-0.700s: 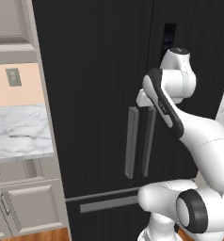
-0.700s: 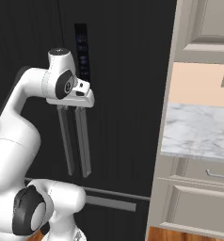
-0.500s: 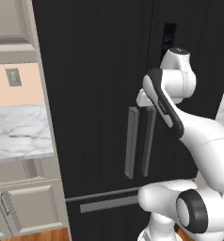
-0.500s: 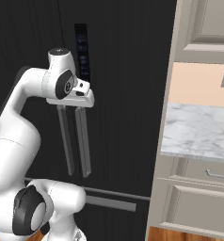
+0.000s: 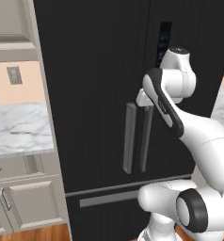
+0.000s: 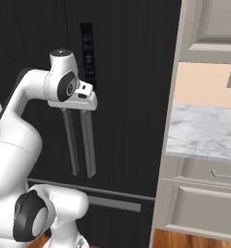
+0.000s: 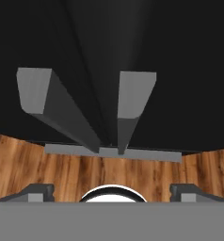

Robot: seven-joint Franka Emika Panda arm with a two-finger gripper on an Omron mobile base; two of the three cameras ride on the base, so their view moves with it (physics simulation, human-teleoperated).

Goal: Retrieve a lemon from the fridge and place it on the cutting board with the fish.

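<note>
Pincer (image 7: 112, 190), jaws wide apart, hangs above the closed fridge (image 5: 95, 70) door handles (image 7: 132, 99) (wooden floor (image 7: 62, 164) at six o'clock), touching neither top edge.

I am in a kitchen. A big black fridge (image 5: 100, 84) stands right in front of my claw. Beside it are marble counters (image 6: 205, 131), grey cupboards with drawers (image 6: 209, 203), and a wood floor (image 7: 48, 164) below.

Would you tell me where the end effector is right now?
The end effector hangs open just above the tops of the fridge door handles, at mid-height of the closed doors, pointing down along them.
</note>
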